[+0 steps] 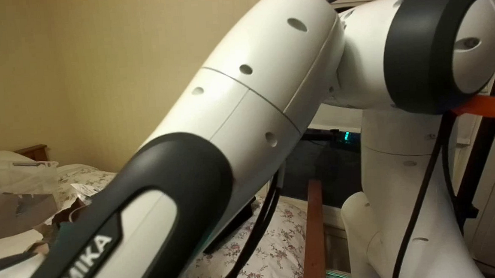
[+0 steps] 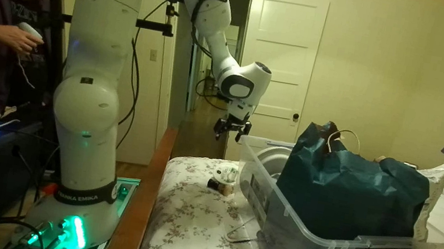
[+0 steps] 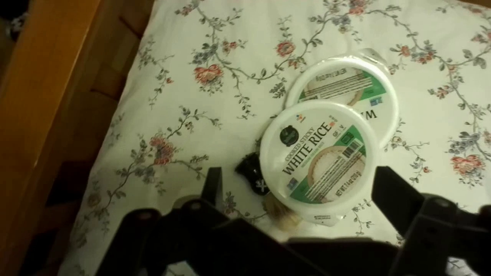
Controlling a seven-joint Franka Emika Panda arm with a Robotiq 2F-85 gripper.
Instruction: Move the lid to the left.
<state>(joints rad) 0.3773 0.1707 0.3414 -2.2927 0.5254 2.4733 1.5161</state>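
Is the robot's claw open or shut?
Open. In the wrist view, the two black fingers of the claw stand wide apart, with nothing pinched between them.

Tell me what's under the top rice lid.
Another rice lid and a brush peek from beneath the top rice lid; their covered parts and anything else there can't be seen.

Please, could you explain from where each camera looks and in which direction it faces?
In an exterior view: close beside the arm, facing across it toward bedding and wall; the arm looms large.
In an exterior view: near the base, facing past it toward a door; base, arm and tool show.
Wrist view: on the wrist, facing down at two rice lids; the tool's fingers show, spread.
Both exterior views share the arm and bedding.
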